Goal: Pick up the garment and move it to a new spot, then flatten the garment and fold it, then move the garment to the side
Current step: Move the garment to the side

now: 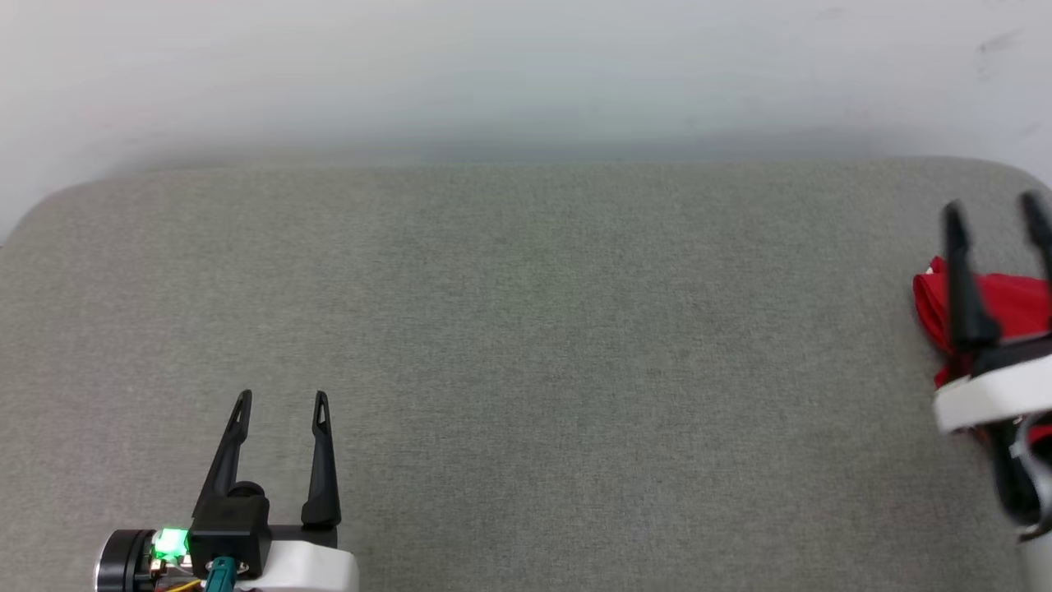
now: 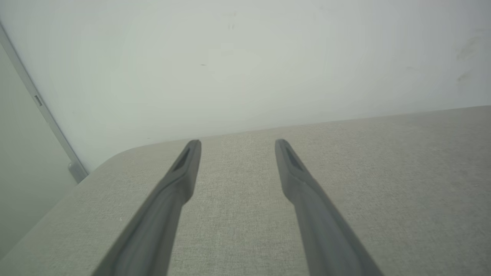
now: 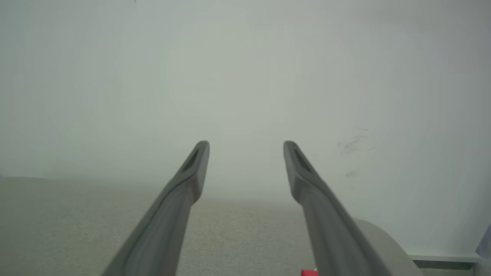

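The garment (image 1: 1011,306) is a bunched red heap at the far right edge of the grey padded table (image 1: 526,345), partly cut off by the frame and partly hidden behind my right arm. A sliver of the red garment (image 3: 308,273) shows at the bottom of the right wrist view. My right gripper (image 1: 993,212) hangs open above the heap, fingers pointing toward the wall, nothing between them. My left gripper (image 1: 281,398) stands open at the lower left, far from the garment, over bare fabric. In the wrist views both the left gripper (image 2: 238,143) and the right gripper (image 3: 246,145) show spread, empty fingers.
A pale wall (image 1: 526,74) runs behind the table's far edge. The table has rounded corners at far left (image 1: 49,201) and far right (image 1: 1027,173). A vertical pale strip (image 2: 42,111) stands on the wall left of the table.
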`<state>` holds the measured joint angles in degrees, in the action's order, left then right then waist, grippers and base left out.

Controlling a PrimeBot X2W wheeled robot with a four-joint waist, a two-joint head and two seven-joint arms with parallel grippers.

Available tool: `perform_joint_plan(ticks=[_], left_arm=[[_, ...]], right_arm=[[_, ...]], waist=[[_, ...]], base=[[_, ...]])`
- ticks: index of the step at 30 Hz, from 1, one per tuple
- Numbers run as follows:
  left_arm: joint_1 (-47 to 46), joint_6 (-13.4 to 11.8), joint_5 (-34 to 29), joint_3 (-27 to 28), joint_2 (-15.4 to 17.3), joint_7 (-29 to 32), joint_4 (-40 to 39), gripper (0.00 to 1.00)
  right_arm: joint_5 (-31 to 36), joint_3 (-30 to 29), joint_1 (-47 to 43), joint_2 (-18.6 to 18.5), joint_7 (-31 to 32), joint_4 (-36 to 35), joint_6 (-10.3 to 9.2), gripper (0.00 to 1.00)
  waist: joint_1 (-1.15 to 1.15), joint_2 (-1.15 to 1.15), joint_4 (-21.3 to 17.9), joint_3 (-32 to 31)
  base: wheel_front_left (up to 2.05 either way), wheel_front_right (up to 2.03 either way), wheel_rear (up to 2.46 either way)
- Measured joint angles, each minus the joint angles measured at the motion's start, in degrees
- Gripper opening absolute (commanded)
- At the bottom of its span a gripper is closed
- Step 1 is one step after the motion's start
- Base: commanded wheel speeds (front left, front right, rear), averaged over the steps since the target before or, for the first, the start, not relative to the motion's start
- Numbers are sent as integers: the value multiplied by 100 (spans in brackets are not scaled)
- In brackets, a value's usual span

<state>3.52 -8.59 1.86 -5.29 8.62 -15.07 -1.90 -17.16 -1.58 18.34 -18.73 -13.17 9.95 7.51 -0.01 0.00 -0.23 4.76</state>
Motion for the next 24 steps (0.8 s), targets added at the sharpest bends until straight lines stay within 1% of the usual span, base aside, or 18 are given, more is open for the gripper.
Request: perform_joint_plan(ticks=[3,8,12,19,24], left_arm=[[23,12,11,-1,3,0,49,100],[91,62,47,10,-4,0,144,100],[160,107,54,11,-16,0,178,100],[244,203,110,40,-37,0,227,100],[307,240,133,68,-67,0,255,100]], right_arm=[[57,165,-366,288,-5,-159,1,100],[111,231,-892,598,25,-286,1,100],[137,154,-1330,750,57,-379,1,100],[194,-123,-2028,1028,75,-679,1,100],[285,-124,-2377,1171,136,-912,0,100]], waist=[[0,0,86,-114],[0,0,204,-287],[1,0,266,-400],[0,0,257,-537],[1,0,218,-596]], base=[[0,0,0],[0,0,0],[0,0,0],[0,0,0],[0,0,0]])
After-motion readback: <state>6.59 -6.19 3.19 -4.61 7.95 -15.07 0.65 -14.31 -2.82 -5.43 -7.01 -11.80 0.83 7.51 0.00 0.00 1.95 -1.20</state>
